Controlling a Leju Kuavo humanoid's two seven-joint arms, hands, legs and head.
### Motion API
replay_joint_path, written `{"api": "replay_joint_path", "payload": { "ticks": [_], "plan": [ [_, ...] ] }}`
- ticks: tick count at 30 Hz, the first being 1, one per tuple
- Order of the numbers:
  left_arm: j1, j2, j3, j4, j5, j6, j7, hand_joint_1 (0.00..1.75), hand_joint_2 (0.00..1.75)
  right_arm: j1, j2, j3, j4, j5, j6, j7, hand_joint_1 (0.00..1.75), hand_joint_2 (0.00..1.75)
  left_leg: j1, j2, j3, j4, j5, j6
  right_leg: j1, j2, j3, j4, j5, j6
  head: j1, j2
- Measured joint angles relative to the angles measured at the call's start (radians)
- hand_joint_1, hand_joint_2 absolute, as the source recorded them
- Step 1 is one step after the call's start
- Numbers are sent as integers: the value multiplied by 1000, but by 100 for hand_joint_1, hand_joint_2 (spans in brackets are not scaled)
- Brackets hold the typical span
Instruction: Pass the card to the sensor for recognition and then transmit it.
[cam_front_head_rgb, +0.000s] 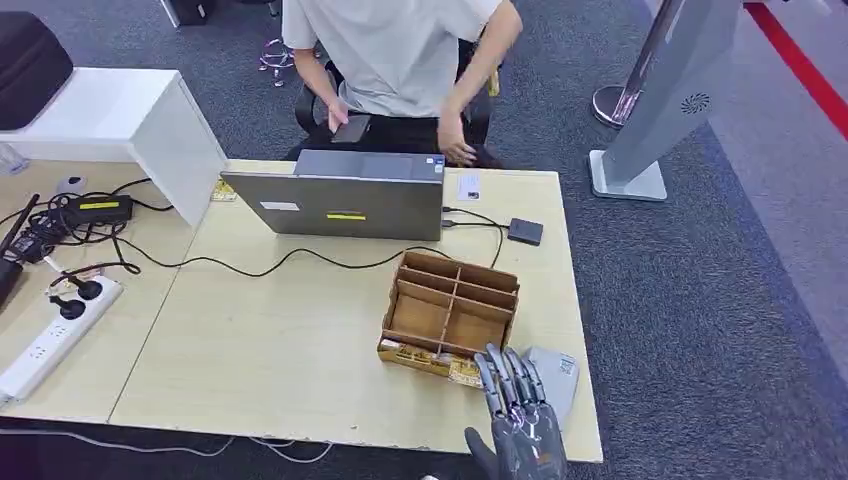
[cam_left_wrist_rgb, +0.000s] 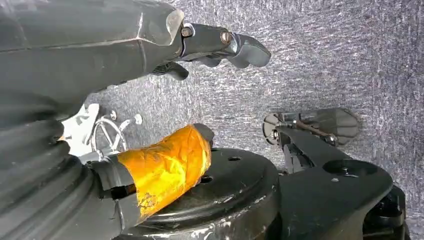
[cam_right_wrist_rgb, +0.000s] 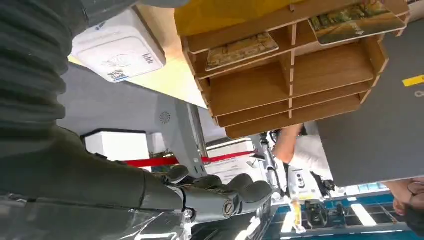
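While the right hand (cam_front_head_rgb: 520, 420) rises at the near right edge of the table (cam_front_head_rgb: 260, 350), its fingers stand straight and a little apart, holding nothing, which reads as a hand poised before a pick. Just beside it, slightly farther right, lies the grey-white sensor (cam_front_head_rgb: 556, 378), flat on the table corner, placed where a card can be brought over it with a short move. Just left of and beyond the hand stands the wooden divided box (cam_front_head_rgb: 450, 315); in the right wrist view, cards (cam_right_wrist_rgb: 241, 50) lie in its compartments, so the task's card is probably waiting there, not yet taken. The left hand (cam_left_wrist_rgb: 220, 45) hangs low over grey carpet, its fingers open and nearly straight and holding nothing. Farther off, an open grey laptop (cam_front_head_rgb: 340, 200) sits across the far side, with a black cable (cam_front_head_rgb: 300, 262) trailing in front of it and a small dark device (cam_front_head_rgb: 525, 231) to its right. A person (cam_front_head_rgb: 400, 60) sits beyond the table, likely the one to receive the card. The box's walls and dividers look the main hindrance to reaching in.
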Motion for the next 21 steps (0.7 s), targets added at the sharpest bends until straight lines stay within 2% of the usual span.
{"api": "replay_joint_path", "payload": {
  "ticks": [13,21],
  "plan": [
    [-1,-3,0,0,-19,-1,-8,0,175,-48,61,-55,98,2,0,-102,0,175,0,0,0,0,0,0,0,0,0,0,0,0,0,0],
    [-1,-3,0,0,-24,-3,-8,0,175,-62,93,-84,133,3,0,-121,0,175,0,0,0,0,0,0,0,0,0,0,0,0,0,0]
  ]
}}
